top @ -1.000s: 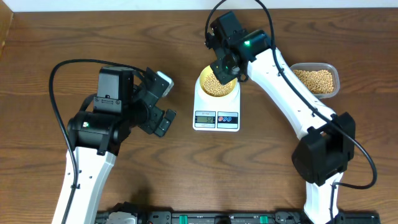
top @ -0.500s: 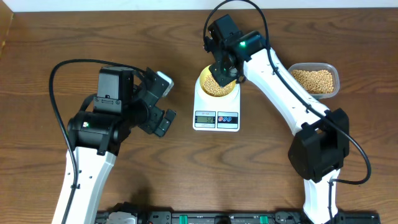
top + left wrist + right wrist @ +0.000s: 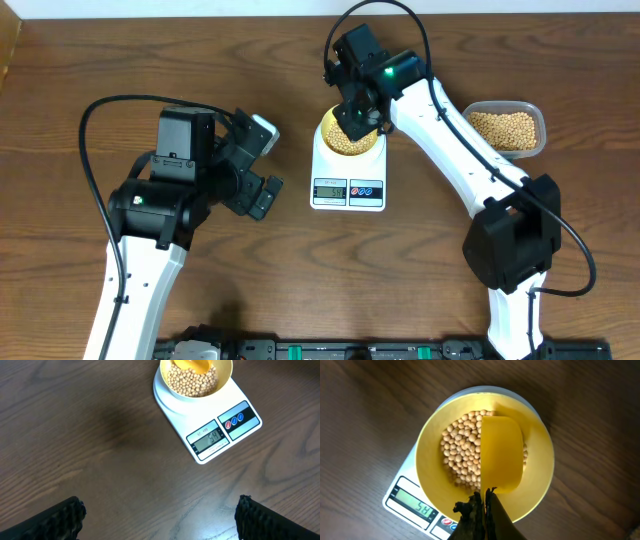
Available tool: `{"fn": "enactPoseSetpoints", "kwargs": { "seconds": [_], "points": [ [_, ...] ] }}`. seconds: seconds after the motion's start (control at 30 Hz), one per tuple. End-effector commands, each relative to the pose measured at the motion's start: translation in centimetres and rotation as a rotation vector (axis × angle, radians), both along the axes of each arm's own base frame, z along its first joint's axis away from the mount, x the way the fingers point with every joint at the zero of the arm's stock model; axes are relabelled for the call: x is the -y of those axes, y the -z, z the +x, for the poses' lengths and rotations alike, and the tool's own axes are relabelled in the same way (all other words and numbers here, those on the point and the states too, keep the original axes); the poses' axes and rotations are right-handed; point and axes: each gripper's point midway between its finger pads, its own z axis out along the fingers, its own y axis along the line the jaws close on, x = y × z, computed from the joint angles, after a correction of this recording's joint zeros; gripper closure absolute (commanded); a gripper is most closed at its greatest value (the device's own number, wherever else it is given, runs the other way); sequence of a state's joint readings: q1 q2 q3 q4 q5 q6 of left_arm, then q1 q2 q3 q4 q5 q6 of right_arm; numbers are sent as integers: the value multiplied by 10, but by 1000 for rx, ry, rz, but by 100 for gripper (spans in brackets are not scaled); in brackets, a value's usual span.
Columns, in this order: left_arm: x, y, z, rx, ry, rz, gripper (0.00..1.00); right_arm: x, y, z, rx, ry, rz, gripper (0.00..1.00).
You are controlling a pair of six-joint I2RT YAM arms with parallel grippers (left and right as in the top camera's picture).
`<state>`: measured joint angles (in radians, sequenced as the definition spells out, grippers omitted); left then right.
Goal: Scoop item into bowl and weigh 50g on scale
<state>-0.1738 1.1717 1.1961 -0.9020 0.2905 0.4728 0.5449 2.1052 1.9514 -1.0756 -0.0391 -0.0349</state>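
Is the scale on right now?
On. The display on the scale shows dark digits, seemingly 54 in the left wrist view, with the bowl of beans on its platform.

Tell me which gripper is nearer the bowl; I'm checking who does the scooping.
Right. The right gripper holds the yellow scoop inside the bowl; the left gripper hangs open beside the scale, apart from it.

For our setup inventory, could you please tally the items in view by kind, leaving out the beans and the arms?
Containers: 2 (bowl, clear tub)
Scales: 1 (scale)
Scoops: 1 (yellow scoop)
Total: 4
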Motion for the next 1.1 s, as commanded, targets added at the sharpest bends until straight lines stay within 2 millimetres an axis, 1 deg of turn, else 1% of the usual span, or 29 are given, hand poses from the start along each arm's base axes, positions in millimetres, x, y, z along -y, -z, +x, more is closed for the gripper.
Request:
{"fn": "enactPoseSetpoints", "kwargs": {
  "seconds": [0.0,0.33,0.73,0.87,1.0,1.07],
  "points": [
    [1,1,-1,-5,15,-5,2,-11,4,-3,-25,-33,33,99],
    [1,1,-1,-5,15,-5,2,-10,6,-7,-43,-34,26,99],
    [1,1,-1,-5,15,-5,2,-20,5,-14,-79,-57,85,99],
    [1,1,-1,-5,15,-5,2,-19,4,-13,-84,-39,91,99],
    [1,1,-1,-5,15,-5,2,-19,2,-13,-118,-22,147,99],
    [1,1,-1,-5,15,-5,2,-21,-1,-14,-152,-24,209,99]
  ]
}}
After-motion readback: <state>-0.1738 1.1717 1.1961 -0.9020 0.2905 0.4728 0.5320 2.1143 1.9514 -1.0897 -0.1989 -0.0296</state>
